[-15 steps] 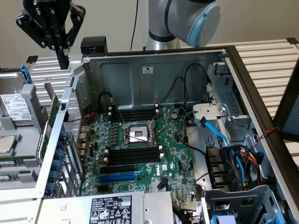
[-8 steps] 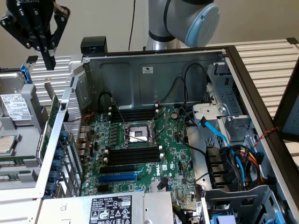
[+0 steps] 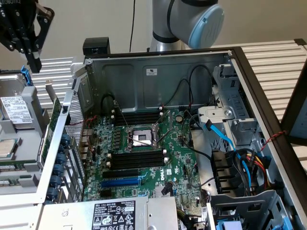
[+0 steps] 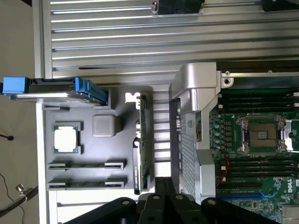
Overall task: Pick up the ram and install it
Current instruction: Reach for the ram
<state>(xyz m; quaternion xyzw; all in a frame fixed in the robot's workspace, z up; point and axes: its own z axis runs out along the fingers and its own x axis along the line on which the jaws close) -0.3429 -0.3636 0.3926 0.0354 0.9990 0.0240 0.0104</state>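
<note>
We see the hand [image 3: 26,45] hanging above the grey tray [image 4: 105,149], and we cannot tell whether it is apart or together. The ram [image 4: 86,165] lies in the tray, just beside the processor [image 4: 65,139], untouched. The open case [image 3: 158,81] stands beside the tray.

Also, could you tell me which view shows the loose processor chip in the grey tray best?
The wrist view: the processor chip lies whole in the grey tray, seen from above. The exterior view cuts it at its left edge.
</note>
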